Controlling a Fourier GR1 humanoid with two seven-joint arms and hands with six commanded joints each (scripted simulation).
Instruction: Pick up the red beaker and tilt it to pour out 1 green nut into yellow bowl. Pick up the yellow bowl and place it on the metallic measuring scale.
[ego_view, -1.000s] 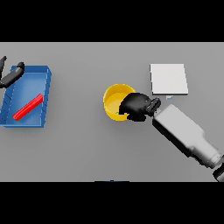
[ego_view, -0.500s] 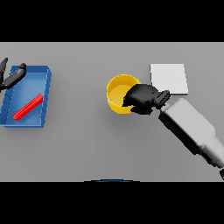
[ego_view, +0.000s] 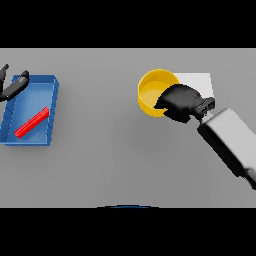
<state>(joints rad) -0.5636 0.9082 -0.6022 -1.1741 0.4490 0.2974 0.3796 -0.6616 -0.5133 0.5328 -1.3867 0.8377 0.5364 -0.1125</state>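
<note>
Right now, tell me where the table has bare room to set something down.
The widest bare stretch of grey table lies between the blue tray and the yellow bowl, running toward the near edge. It is crowded at the right, where the right hand grips the bowl against the pale square scale. The left hand hovers at the tray's far-left corner.

Smooth matt yellow bowl (ego_view: 150, 92)

Yellow bowl (ego_view: 151, 92), dark hand (ego_view: 181, 102), pale grey scale (ego_view: 201, 82), blue tray (ego_view: 52, 105), red stick (ego_view: 31, 122), grey table (ego_view: 110, 150)
</note>
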